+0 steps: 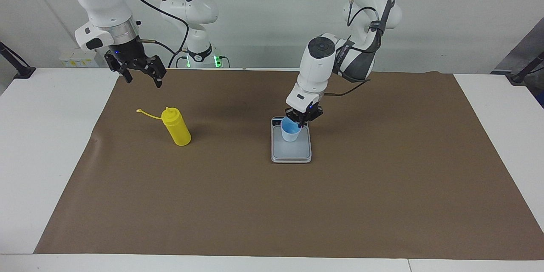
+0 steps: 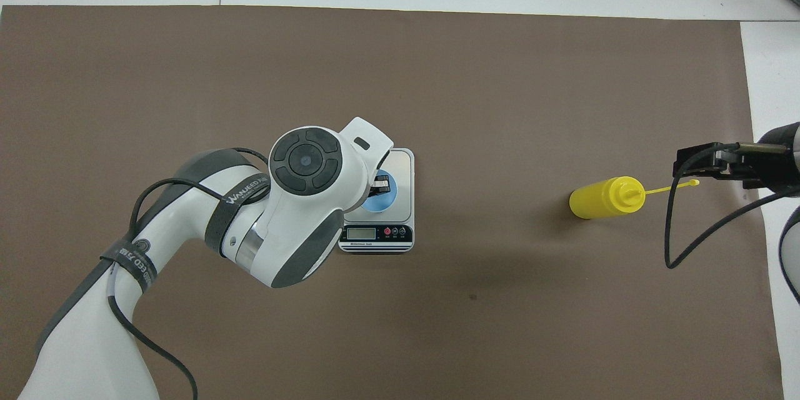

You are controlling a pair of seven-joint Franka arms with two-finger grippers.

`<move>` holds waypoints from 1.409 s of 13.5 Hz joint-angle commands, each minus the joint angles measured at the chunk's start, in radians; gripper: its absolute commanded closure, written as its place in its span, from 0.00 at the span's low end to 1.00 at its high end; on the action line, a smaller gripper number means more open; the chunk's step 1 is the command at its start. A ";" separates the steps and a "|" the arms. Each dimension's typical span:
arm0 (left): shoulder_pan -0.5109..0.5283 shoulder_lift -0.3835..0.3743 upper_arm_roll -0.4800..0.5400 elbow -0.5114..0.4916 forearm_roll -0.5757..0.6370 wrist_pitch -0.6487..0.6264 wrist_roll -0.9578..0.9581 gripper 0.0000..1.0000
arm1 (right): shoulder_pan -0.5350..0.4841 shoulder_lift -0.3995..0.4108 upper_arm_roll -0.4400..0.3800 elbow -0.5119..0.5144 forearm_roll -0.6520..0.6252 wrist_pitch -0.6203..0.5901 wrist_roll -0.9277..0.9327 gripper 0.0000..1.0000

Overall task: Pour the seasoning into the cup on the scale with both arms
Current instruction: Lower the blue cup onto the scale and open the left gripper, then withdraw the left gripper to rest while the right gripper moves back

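A: Start nearest the robots. What do you see?

B: The right gripper [image 1: 141,72] hangs in the air over the brown mat [image 1: 272,204] at the right arm's end of the desk [image 1: 42,157], its fingers spread wide and holding nothing. In the overhead view it shows at the edge [image 2: 706,165], over the tip of the bottle's cap strap.

A: And the bottle itself?

B: The bottle [image 1: 176,127] stands on the mat just past that gripper, yellow, its strap [image 1: 146,112] sticking out toward the right arm's end. Nothing touches it.

A: The left arm?

B: It reaches in from its own end and bends down over the scale [image 1: 291,151], which lies near the middle of the mat with its display strip [image 2: 375,233] at the end nearer the robots. The left gripper [image 1: 302,124] is closed on the rim of the cup [image 1: 290,131], one finger inside the blue interior, one outside.

A: Where is the cup, exactly?

B: On the scale's plate, near its middle, upright or nearly so. Whether its base rests fully on the plate I cannot tell.

A: Anything farther out?

B: Only bare mat, then the white desk edge.
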 commanded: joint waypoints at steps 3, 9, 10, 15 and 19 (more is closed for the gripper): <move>-0.002 -0.014 0.007 -0.024 0.025 0.018 -0.009 0.12 | -0.070 -0.035 0.005 -0.051 0.001 0.044 -0.177 0.00; 0.056 -0.045 0.015 0.037 0.061 -0.089 0.025 0.00 | -0.077 -0.035 0.007 -0.051 0.002 0.041 -0.242 0.00; 0.076 -0.057 0.015 0.051 0.061 -0.112 0.051 0.00 | -0.077 -0.036 0.007 -0.052 0.002 0.035 -0.245 0.00; 0.192 -0.108 0.015 0.075 0.058 -0.179 0.186 0.00 | -0.121 -0.081 0.004 -0.162 0.103 0.133 -0.415 0.00; 0.290 -0.184 0.015 0.074 0.048 -0.251 0.299 0.00 | -0.204 -0.142 0.002 -0.331 0.211 0.259 -0.685 0.00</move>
